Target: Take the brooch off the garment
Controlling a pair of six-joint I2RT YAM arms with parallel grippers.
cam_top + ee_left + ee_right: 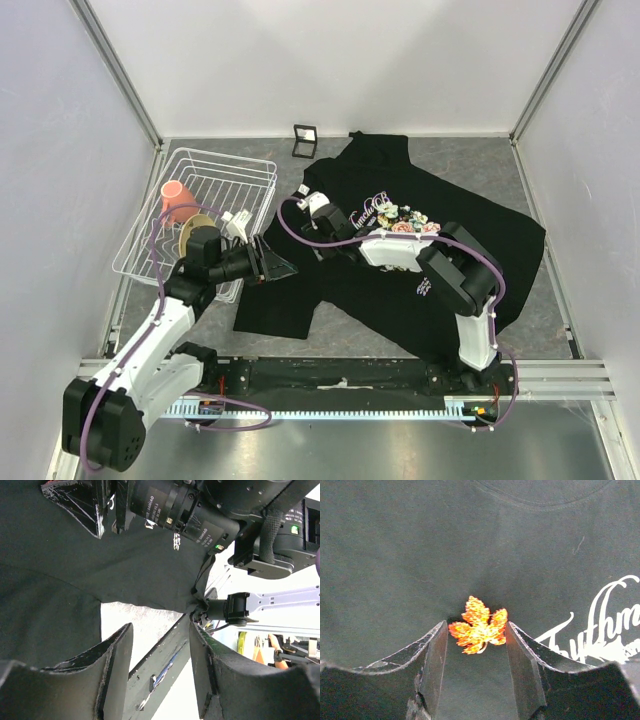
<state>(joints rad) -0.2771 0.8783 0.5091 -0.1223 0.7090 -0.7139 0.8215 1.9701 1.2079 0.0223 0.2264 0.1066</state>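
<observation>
Right wrist view: brooch [478, 632] sat between fingers [432, 655] of right gripper [476, 647]; actual contact could not be told. White lettering [600, 630] cut off at right edge. Garment [420, 555] ran past every edge.
Top view: brooch hidden under right gripper, fingertips hidden too. Right arm [450, 270] covered part of flower print [405, 218]. Small dark framed object [305, 140] at back too small to identify.
Left wrist view: right arm cut off at top edge, garment at left edge. Left gripper [161, 625] finger bases cut off at bottom.
</observation>
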